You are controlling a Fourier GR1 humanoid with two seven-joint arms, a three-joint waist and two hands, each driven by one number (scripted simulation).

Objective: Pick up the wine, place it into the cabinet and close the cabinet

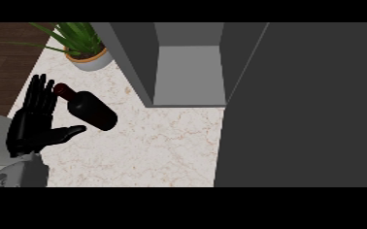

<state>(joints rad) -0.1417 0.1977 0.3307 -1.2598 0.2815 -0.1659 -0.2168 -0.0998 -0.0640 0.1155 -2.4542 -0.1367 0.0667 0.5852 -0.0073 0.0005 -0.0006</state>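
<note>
The wine bottle [90,107] is dark with a reddish neck and stands upright on the marble counter [165,145]. My left hand [32,121] stands open just left of it, fingers straight, thumb reaching toward the bottle's base side without curling round it. The grey cabinet [190,73] stands open at the upper middle, its inside shelf bare. Its door [294,106] is swung wide and fills the right side of the view. My right hand does not show.
A potted green plant [84,46] in a white pot stands at the counter's upper left, behind the bottle. The counter's left edge meets dark wooden floor [18,63].
</note>
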